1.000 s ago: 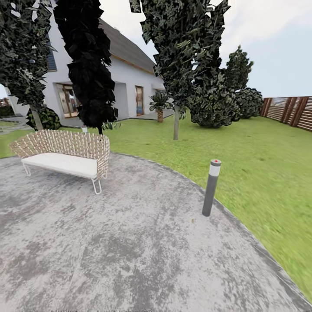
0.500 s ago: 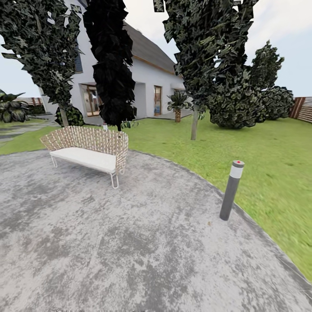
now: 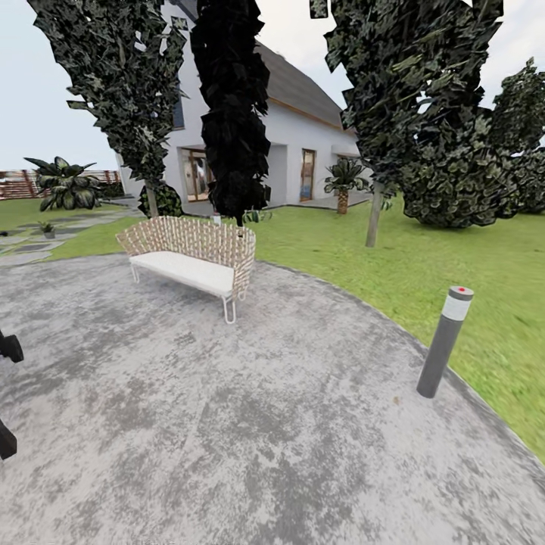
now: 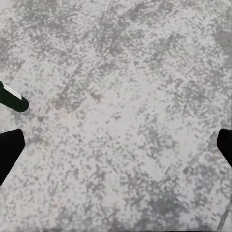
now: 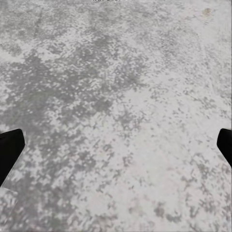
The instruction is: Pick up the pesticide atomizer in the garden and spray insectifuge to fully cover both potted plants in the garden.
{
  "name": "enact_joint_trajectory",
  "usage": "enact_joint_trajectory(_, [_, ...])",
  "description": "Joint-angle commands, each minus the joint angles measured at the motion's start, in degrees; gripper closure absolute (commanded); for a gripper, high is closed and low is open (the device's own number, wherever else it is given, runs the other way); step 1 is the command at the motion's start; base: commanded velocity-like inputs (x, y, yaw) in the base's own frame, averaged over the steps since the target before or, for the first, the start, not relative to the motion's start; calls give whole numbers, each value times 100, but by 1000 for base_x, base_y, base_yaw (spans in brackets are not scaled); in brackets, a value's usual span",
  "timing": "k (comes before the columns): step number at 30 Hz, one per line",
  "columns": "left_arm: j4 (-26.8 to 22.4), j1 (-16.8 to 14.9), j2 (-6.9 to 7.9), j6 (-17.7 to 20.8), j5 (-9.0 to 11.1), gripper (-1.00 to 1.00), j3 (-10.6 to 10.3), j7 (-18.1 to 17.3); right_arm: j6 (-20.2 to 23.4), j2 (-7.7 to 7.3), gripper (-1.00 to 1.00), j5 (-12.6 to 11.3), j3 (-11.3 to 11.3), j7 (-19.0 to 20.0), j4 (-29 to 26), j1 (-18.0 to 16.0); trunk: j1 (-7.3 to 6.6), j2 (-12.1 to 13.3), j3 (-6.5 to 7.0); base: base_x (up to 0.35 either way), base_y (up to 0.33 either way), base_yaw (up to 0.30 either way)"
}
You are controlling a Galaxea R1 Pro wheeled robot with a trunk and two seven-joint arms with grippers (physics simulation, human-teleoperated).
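I stand on the round grey paved patio of the garden. Far off at the left, one small potted plant sits by the grey stepping stones. My left gripper is open, its dark fingertips wide apart over bare paving. A dark rounded end with a whitish patch lies on the paving in the left wrist view; too little of it shows to tell whether it is the pesticide atomizer. My right gripper is also open, above bare paving.
A wicker bench with a white seat stands at the patio's back. A grey bollard light stands at the right rim by the lawn. Trees and a white house lie behind. Two dark shapes cut the left edge.
The head camera has turned left, so the bench and bollard sit further right in the picture. The small potted plant, more stepping stones and dark edge shapes have come into view.
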Motion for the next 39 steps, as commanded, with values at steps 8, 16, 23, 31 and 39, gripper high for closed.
enact_joint_trajectory(8, [13,-5,-1,-20,-1,-100,9,-1,-19,4,-100,1,0,-3,7,-2,-1,-2,-20,0,0,273])
enact_joint_trajectory(16, [12,-5,-3,-229,6,-100,9,-1,-21,3,-100,1,0,-3,3,-2,-1,-2,-37,0,-82,273])
enact_joint_trajectory(23, [10,-5,-3,-307,14,-100,9,13,-19,3,-100,7,6,-2,6,-2,-1,-2,-52,-6,-237,273])
enact_joint_trajectory(31, [13,-5,5,-311,8,-100,9,16,-16,3,-100,3,9,-3,-2,-2,-1,-2,-70,-25,-111,273])
enact_joint_trajectory(39, [13,-5,6,-310,6,-100,9,16,-22,4,-100,-7,1,-3,-28,-2,-1,-2,-89,-1,-2,273])
